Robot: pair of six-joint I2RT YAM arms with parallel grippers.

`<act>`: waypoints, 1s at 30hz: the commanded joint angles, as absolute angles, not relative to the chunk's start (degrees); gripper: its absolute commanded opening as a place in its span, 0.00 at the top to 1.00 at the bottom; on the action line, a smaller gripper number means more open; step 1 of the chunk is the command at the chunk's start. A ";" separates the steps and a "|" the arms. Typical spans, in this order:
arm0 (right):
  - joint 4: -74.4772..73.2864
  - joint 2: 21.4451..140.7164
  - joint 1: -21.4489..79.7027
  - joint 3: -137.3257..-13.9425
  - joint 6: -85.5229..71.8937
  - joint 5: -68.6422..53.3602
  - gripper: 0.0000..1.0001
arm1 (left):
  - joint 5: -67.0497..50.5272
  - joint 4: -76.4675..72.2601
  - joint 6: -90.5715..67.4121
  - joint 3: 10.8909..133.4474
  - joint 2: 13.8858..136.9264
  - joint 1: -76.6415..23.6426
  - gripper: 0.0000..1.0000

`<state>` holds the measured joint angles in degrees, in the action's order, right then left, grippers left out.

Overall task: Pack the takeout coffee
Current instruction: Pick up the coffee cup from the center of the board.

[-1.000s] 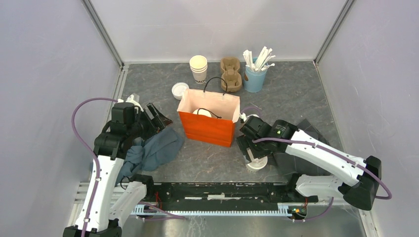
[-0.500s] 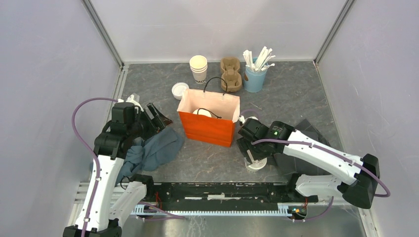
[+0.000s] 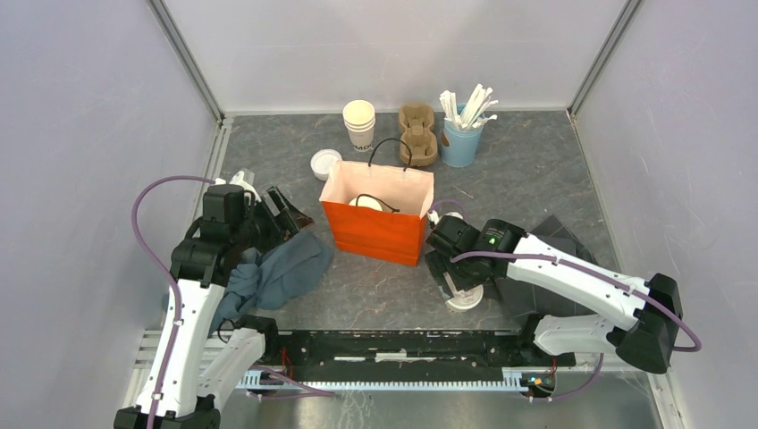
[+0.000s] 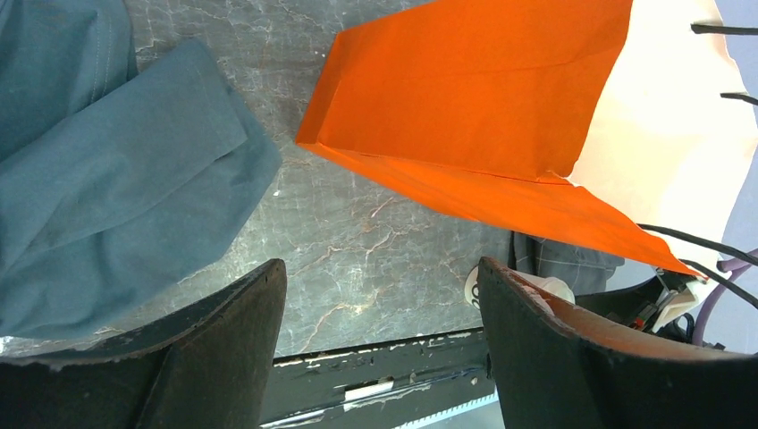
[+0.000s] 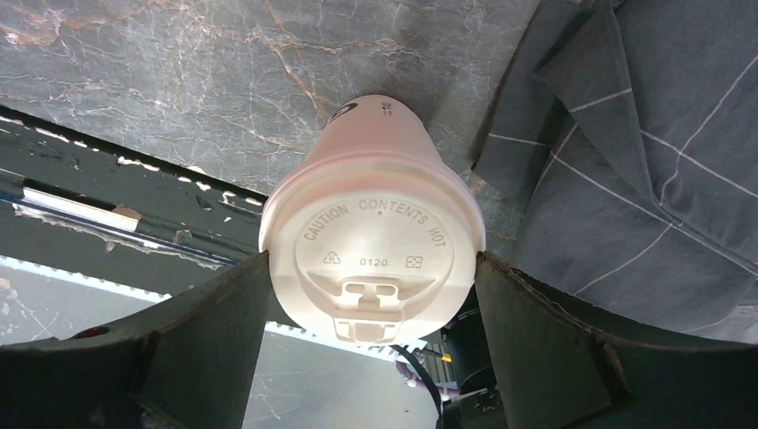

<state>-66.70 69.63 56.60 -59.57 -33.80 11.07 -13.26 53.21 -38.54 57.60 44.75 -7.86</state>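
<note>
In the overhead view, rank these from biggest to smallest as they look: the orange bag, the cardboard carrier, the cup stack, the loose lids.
1. orange bag, clearly the largest
2. cardboard carrier
3. cup stack
4. loose lids, the smallest, though not far behind the cup stack

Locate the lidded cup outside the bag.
Top view, front right: lidded cup stands upright between the right pincer fingers, beside the dark cloth, just right of the orange bag.

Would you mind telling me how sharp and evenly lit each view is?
Top external: soft, even light, sharp throughout. Left wrist: the orange bag has a washed-out pale inside. Right wrist: lettering on the capped cup is crisp, though the fingers beside it look dark.
</note>
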 commanded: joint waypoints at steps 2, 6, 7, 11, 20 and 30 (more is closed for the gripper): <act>-67.66 70.08 56.87 -60.13 -34.76 14.13 0.11 | -14.67 52.12 -35.11 59.41 44.65 -7.83 0.16; -67.42 69.70 56.84 -58.91 -34.64 14.01 0.12 | -14.77 52.12 -35.07 59.42 44.56 -7.82 0.16; -67.28 69.59 56.87 -58.58 -34.66 13.84 0.13 | -14.84 52.12 -35.09 59.41 44.56 -7.82 0.16; -66.97 68.86 56.81 -57.83 -34.79 13.74 0.20 | -14.61 52.32 -35.52 59.78 44.55 -7.82 0.16; -70.08 65.77 56.87 -61.99 -34.79 18.11 0.25 | -11.75 55.41 -36.14 64.82 46.44 -7.82 0.16; -71.68 60.55 56.81 -77.08 -26.02 34.62 0.37 | -15.10 50.92 -38.56 75.71 52.11 -7.82 0.18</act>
<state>-70.85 62.76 56.64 -69.49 -30.33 23.59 -12.38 55.40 -37.87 71.50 49.87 -7.86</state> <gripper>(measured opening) 0.794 0.834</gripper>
